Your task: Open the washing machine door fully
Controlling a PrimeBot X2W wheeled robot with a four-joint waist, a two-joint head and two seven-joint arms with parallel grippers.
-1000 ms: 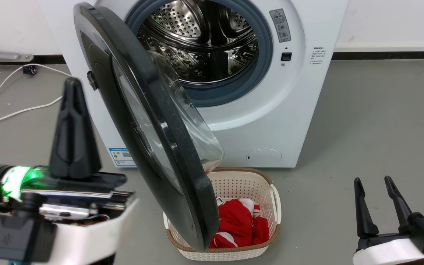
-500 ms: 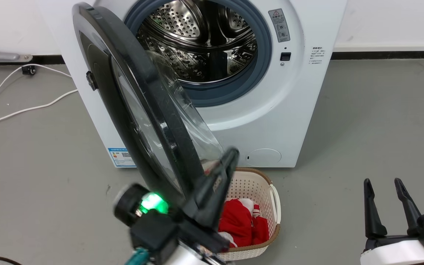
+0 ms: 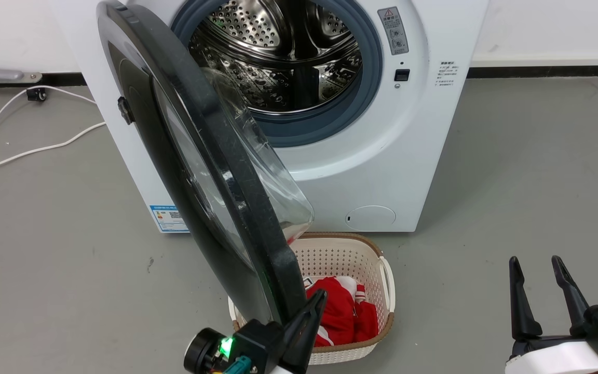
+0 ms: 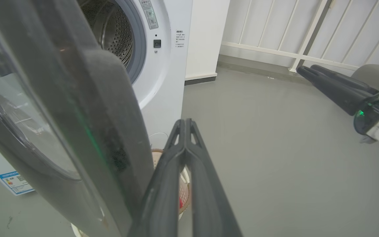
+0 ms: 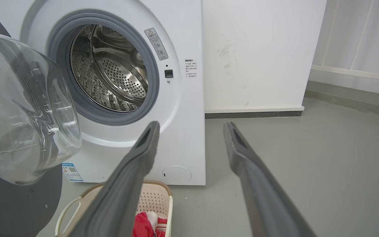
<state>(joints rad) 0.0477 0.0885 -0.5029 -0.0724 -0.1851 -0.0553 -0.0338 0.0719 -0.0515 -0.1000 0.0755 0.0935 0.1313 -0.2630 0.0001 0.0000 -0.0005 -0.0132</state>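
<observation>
The white washing machine (image 3: 382, 156) stands ahead with its steel drum (image 3: 283, 57) exposed. The washing machine door (image 3: 211, 171), a big black disc with a clear glass bowl (image 3: 273, 187), hangs about half open from its left hinge, edge towards me. My left gripper (image 3: 320, 296) is shut with nothing in it, low at the door's bottom rim on the bowl side. In the left wrist view the washing machine door (image 4: 77, 108) rises just left of the left gripper (image 4: 184, 122); contact is unclear. My right gripper (image 3: 534, 259) stands open at the lower right, away from the machine.
A cream laundry basket (image 3: 340, 246) holding red clothes (image 3: 340, 311) sits on the grey floor under the door's lower edge. A white cable (image 3: 18, 153) trails over the floor at the left. A white railing (image 4: 308, 36) lines the room's far right side.
My left gripper swung from the door's outer left side across to its lower rim on the bowl side, then dropped lower. The door's angle and the right gripper look unchanged.
</observation>
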